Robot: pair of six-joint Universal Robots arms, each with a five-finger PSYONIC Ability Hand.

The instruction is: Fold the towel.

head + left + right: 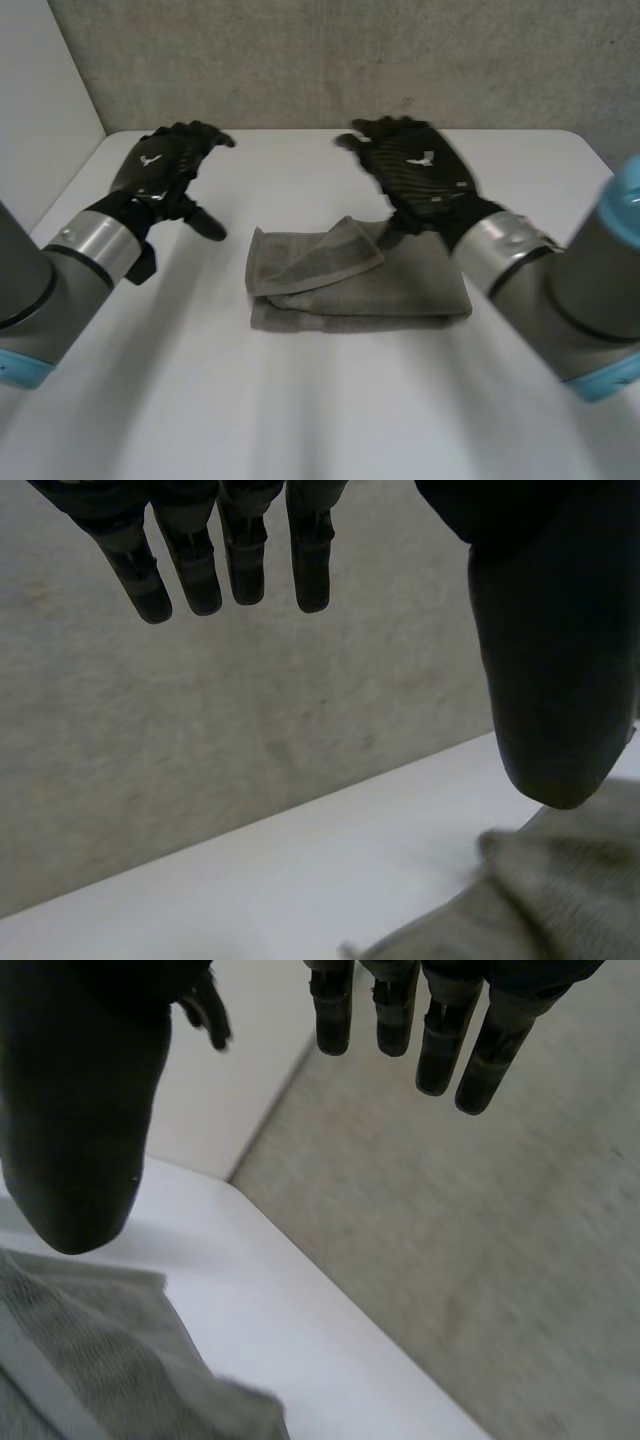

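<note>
Towel (350, 285): grey-green terry, nubby, folded into rumpled rectangle, loose flap on top, at middle of smooth white table (300, 410). Left hand (160, 168) beside it, apart, fingers straight, empty. Right hand (420, 165) above towel's right end, fingers straight, empty.

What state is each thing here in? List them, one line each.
Towel: folded, lying flat, one flap doubled over on top.
Left hand: open, fingers straight, holding nothing, beside the towel.
Right hand: open, fingers straight, holding nothing, over the towel's far edge.
Table: white, bearing the towel.
</note>
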